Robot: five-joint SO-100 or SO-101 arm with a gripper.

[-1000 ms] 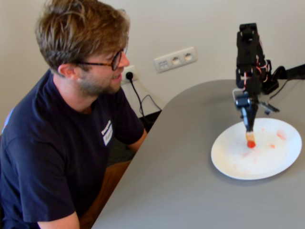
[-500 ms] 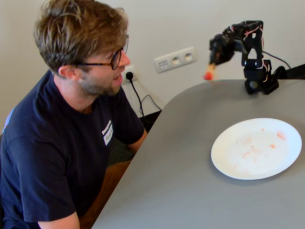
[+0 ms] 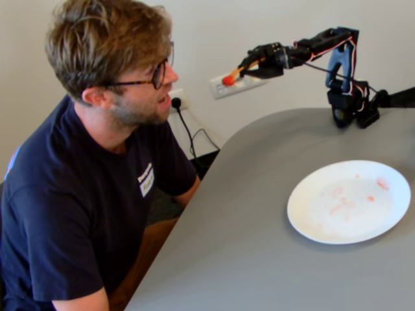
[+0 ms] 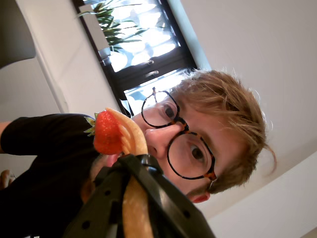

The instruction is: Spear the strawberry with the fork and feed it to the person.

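Observation:
My gripper is shut on the fork, a pale tan fork whose tines carry the red strawberry. In the fixed view the arm reaches left from its base, holding the strawberry in the air to the right of the person's face, a short gap from his slightly open mouth. In the wrist view the strawberry sits on the fork tip just beside the person's mouth. The white plate lies on the table with only pink smears.
The arm's base stands at the far right of the grey table. A wall socket and black cable sit behind the strawberry. The person sits at the table's left edge.

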